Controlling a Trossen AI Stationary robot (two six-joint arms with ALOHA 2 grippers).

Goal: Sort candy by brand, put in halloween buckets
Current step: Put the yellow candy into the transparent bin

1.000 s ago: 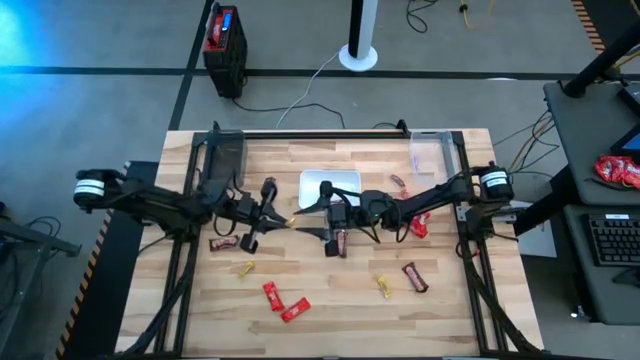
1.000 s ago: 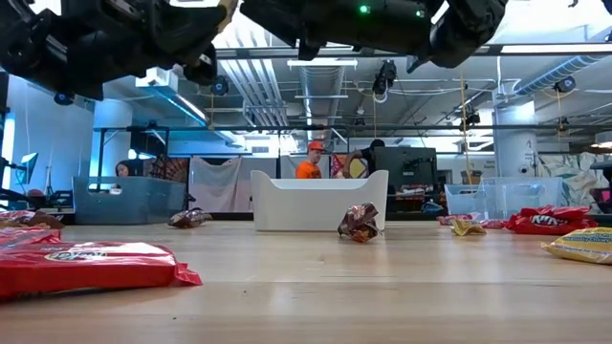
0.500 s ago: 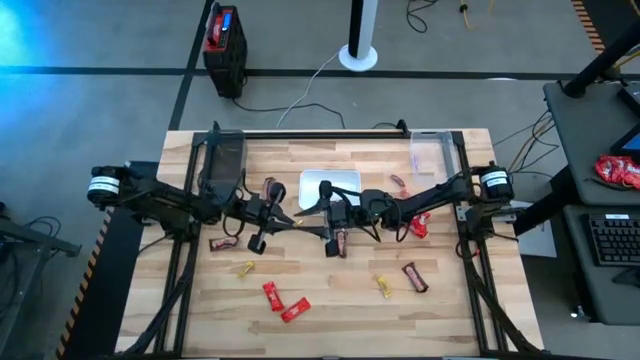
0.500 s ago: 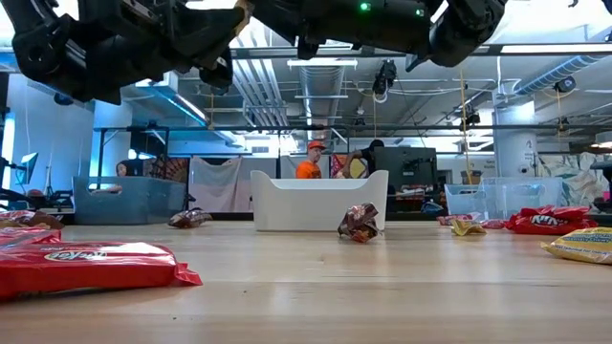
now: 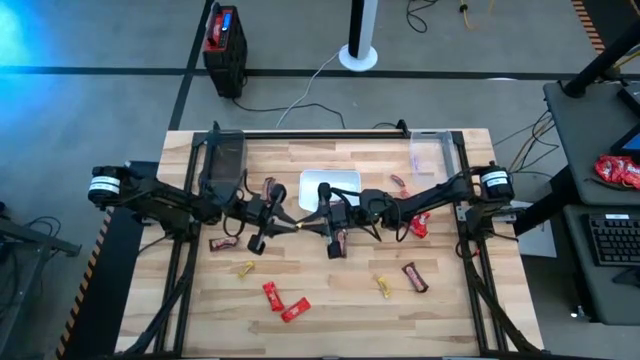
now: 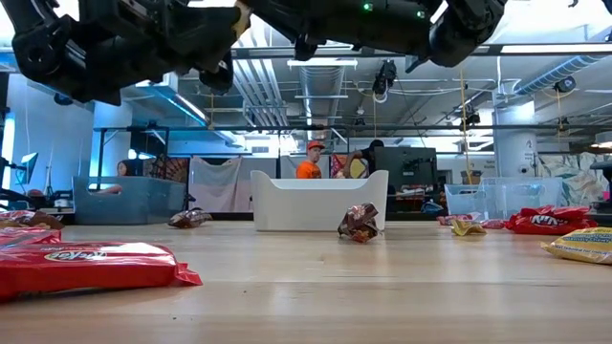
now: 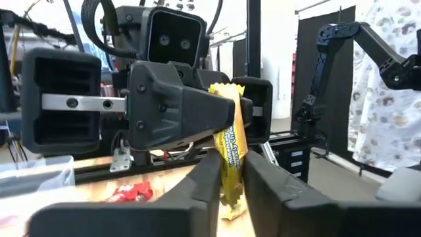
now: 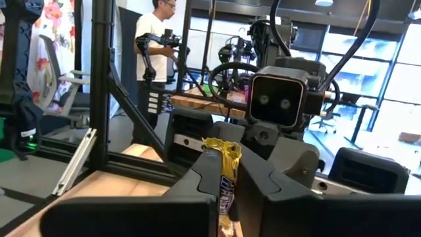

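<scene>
- Left gripper (image 5: 293, 226) and right gripper (image 5: 308, 225) meet tip to tip above table centre, near the white tray (image 5: 345, 180).
- The right one clenches one yellow candy (image 7: 230, 157); the left is opening to let it go.

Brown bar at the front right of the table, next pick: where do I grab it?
Take the brown bar across its narrow middle, from straight above, tool turned square to its length: it lies flat, diagonal, with bare wood around. Left tool is opening to release a yellow candy to the right tool, shut on it mid-table.
</scene>
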